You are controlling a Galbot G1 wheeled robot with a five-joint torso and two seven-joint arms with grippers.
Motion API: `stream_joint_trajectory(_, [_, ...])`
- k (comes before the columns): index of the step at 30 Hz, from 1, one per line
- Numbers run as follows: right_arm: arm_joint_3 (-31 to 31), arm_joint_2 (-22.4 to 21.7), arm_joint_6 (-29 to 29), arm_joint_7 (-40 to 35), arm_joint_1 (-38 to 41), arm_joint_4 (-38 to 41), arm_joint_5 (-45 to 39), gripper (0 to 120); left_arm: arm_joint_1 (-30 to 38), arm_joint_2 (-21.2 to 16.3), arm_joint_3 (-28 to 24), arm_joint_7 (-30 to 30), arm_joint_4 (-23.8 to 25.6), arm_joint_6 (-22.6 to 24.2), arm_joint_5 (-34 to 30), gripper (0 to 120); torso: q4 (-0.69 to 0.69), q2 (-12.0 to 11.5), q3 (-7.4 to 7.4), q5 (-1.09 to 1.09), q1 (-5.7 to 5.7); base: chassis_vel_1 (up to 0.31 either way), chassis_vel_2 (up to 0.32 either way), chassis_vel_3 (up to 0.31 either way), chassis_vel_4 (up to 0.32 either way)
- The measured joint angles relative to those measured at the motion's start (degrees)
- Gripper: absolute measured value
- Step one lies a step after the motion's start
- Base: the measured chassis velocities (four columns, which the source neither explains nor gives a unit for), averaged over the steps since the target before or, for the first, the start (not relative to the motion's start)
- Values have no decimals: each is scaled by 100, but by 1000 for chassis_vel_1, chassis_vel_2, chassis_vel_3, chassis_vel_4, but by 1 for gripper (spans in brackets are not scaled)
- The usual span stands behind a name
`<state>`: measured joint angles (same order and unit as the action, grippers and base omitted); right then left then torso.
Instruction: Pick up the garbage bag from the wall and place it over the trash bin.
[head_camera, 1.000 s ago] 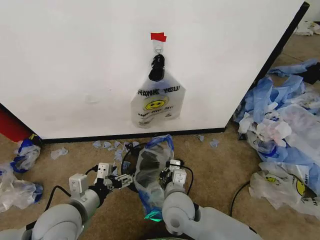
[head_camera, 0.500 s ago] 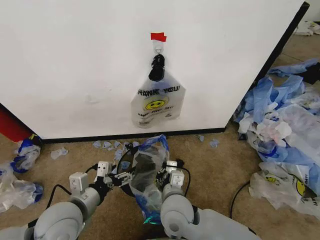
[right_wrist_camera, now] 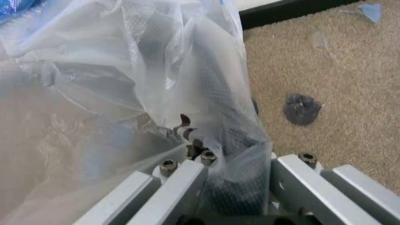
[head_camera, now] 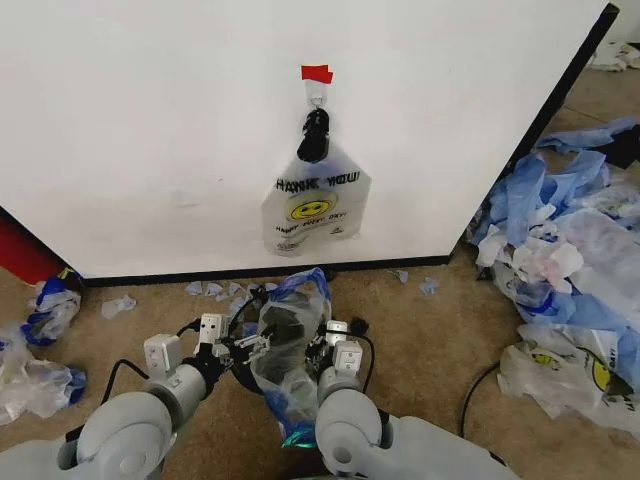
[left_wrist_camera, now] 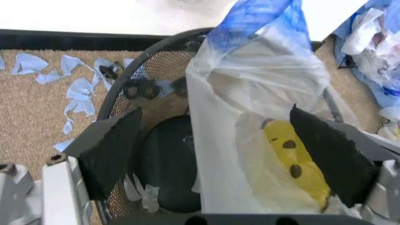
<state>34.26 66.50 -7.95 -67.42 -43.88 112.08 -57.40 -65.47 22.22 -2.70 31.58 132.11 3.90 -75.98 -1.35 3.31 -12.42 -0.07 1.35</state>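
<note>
The garbage bag point(head_camera: 287, 340), see-through with blue trim, stands bunched upright over the black mesh trash bin point(left_wrist_camera: 156, 89), between my two grippers. Its yellow smiley print point(left_wrist_camera: 293, 168) faces the left wrist camera. My right gripper point(head_camera: 328, 345) is shut on a fold of the bag's plastic point(right_wrist_camera: 187, 70) at the bin's right side. My left gripper point(head_camera: 240, 348) is open at the bin's left rim, its black pads point(left_wrist_camera: 112, 150) spread wide with part of the bag between them. The bag hides most of the bin in the head view. The white wall point(head_camera: 150, 120) rises just behind.
A whiter THANK YOU smiley bag point(head_camera: 315, 205) hangs from a black clip under red tape point(head_camera: 317, 73) on the wall. Heaps of blue and white bags point(head_camera: 570, 250) lie at the right, a few point(head_camera: 45, 310) at the left. Blue scraps point(head_camera: 215, 290) litter the carpet.
My right gripper and the bag have shifted slightly left, my left gripper slightly right and toward the wall. The bag now stands more upright and bunched over the bin.
</note>
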Motion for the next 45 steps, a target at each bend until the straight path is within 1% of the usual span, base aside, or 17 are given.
stream_joint_trajectory(6, [-5,-11,19,12,-3,39,-6,0,250,117,-244,4,-203,1,1,90,0,0,0,0,0,0,0,0,0])
stream_joint_trajectory(9, [-5,-15,30,17,1,69,-12,0,418,162,-379,9,-301,-3,3,84,-1,0,0,0,0,0,0,0,0])
stream_joint_trajectory(14, [-3,-18,36,21,3,85,-11,0,476,182,-439,9,-395,-12,6,79,0,0,0,0,0,0,0,0,0])
stream_joint_trajectory(17, [-3,-20,37,22,4,91,-4,0,461,188,-446,13,-427,-17,7,70,0,0,0,0,0,0,0,0,0])
stream_joint_trajectory(18, [-3,-20,37,22,4,91,-4,0,461,188,-446,13,-427,-17,7,70,0,0,0,0,0,0,0,0,0])
stream_joint_trajectory(19, [-2,-22,38,22,4,93,1,0,440,193,-446,15,-441,-20,7,63,0,0,0,0,0,0,0,0,0])
stream_joint_trajectory(23, [-2,-28,39,23,-13,109,17,0,358,208,-433,27,-452,-28,10,48,0,0,0,0,0,0,0,0,0])
stream_joint_trajectory(24, [-2,-32,40,26,-21,109,35,0,332,211,-423,29,-451,-30,13,41,0,0,0,0,0,0,0,0,0])
stream_joint_trajectory(25, [-2,-32,40,26,-21,109,35,0,332,211,-423,29,-451,-30,13,41,0,0,0,0,0,0,0,0,0])
stream_joint_trajectory(27, [-2,-35,41,29,-26,109,48,0,316,211,-413,32,-445,-31,13,36,0,0,1,0,0,0,0,0,0])
stream_joint_trajectory(29, [-2,-38,45,39,-38,104,70,0,300,219,-408,37,-433,-33,14,25,0,0,1,0,0,0,0,0,0])
stream_joint_trajectory(30, [-3,-39,46,41,-40,100,75,0,297,220,-407,38,-431,-34,13,22,0,0,1,0,0,0,0,0,0])
stream_joint_trajectory(31, [-8,-43,51,48,-45,88,98,0,287,225,-400,39,-423,-35,14,16,0,0,1,0,0,0,0,0,0])
stream_joint_trajectory(33, [-10,-48,53,51,-48,87,106,0,276,226,-392,41,-421,-37,14,13,0,0,1,0,0,0,0,0,0])
stream_joint_trajectory(36, [-25,-57,60,69,-65,84,119,0,226,233,-367,42,-423,-44,20,0,0,0,1,0,0,0,0,0,0])
stream_joint_trajectory(42, [-52,-83,73,111,-83,90,122,0,142,216,-244,41,-424,-68,29,0,0,0,1,0,0,0,0,0,0])
stream_joint_trajectory(45, [-95,-87,101,150,-98,109,121,0,-7,129,-69,21,-393,-105,30,0,0,0,1,0,0,0,0,0,0])
